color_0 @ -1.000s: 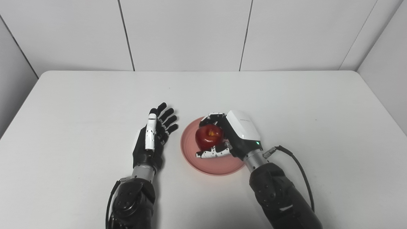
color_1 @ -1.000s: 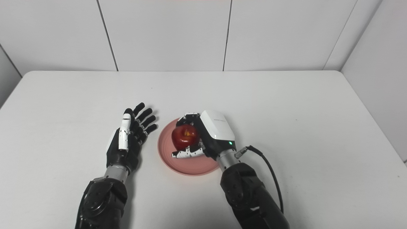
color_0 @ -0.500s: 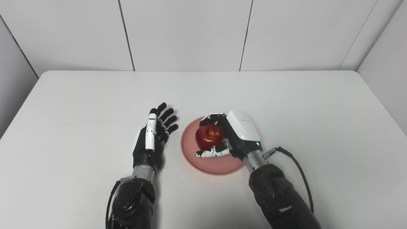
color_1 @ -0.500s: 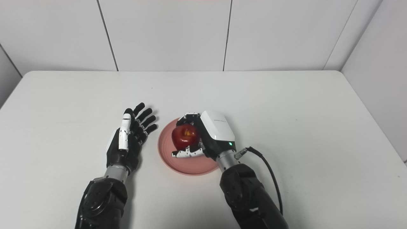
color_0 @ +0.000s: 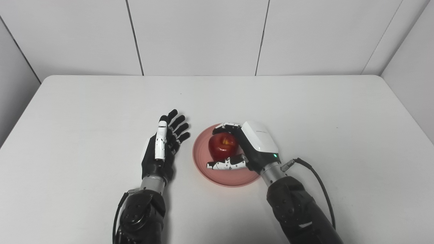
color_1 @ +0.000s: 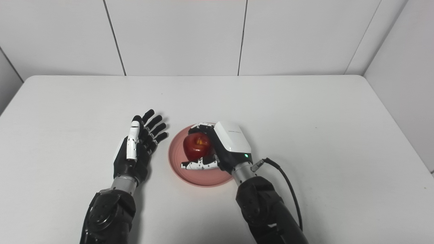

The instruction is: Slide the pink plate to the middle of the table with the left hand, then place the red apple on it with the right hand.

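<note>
Red apple [color_0: 222,145]: on pink plate [color_0: 234,178], cupped between right hand [color_0: 249,146] fingers [color_0: 226,126] and thumb, grip seemingly loosening; left hand [color_0: 162,149] beside plate, fingers spread, empty

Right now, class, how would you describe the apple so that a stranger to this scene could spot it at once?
Start at the white table and find the pink plate near its middle, close to the robot. On it sits the red apple, cupped by the right hand. It is the only round, glossy red thing here; the left hand beside the plate is empty.
</note>
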`<action>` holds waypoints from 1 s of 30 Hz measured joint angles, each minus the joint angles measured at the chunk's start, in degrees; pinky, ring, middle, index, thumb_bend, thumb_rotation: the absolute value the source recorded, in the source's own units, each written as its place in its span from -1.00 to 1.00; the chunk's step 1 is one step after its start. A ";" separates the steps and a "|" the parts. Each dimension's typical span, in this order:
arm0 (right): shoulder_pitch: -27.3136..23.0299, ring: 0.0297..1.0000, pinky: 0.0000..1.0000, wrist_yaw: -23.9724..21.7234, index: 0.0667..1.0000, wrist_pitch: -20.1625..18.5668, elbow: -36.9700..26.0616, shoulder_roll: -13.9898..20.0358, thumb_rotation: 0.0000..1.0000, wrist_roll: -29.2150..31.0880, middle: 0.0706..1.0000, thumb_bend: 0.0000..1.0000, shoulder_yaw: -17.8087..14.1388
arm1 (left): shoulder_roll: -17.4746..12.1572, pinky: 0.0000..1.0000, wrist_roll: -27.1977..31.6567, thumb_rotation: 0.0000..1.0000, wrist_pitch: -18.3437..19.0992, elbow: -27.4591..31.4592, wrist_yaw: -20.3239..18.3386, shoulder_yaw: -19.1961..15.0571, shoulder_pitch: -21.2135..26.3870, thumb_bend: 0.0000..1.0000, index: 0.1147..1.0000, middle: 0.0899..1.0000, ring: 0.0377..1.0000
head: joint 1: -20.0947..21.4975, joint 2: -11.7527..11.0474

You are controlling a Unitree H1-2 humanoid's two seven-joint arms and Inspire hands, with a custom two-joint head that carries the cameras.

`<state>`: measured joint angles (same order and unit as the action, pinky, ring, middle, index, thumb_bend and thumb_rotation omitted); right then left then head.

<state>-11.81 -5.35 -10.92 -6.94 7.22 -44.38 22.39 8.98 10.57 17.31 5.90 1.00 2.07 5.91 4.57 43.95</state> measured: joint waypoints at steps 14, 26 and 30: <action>0.12 0.60 0.46 -1.35 0.69 0.02 -2.36 0.22 0.07 0.56 0.64 1.00 -0.78 | 0.00 0.68 0.05 1.00 0.08 0.06 0.00 -0.02 0.00 -0.13 0.72 0.73 0.71 | 0.26 -0.18; 1.37 0.84 0.69 -1.48 0.94 0.01 -7.12 0.16 0.26 0.52 0.90 1.00 -2.97 | 0.00 0.68 -0.02 1.00 0.09 0.08 0.02 0.00 0.00 -0.14 0.71 0.72 0.71 | 0.26 -0.44; 1.57 0.88 0.73 -1.64 0.96 0.01 -8.96 0.12 0.34 0.59 0.93 1.00 -3.89 | 0.00 0.69 -0.10 1.00 0.09 0.09 0.03 0.05 0.00 -0.13 0.72 0.72 0.71 | 0.26 -0.44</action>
<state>-10.24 -6.99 -10.91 -15.90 7.34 -43.79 18.50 8.99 10.47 17.41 5.99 1.02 2.13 5.91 4.83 43.51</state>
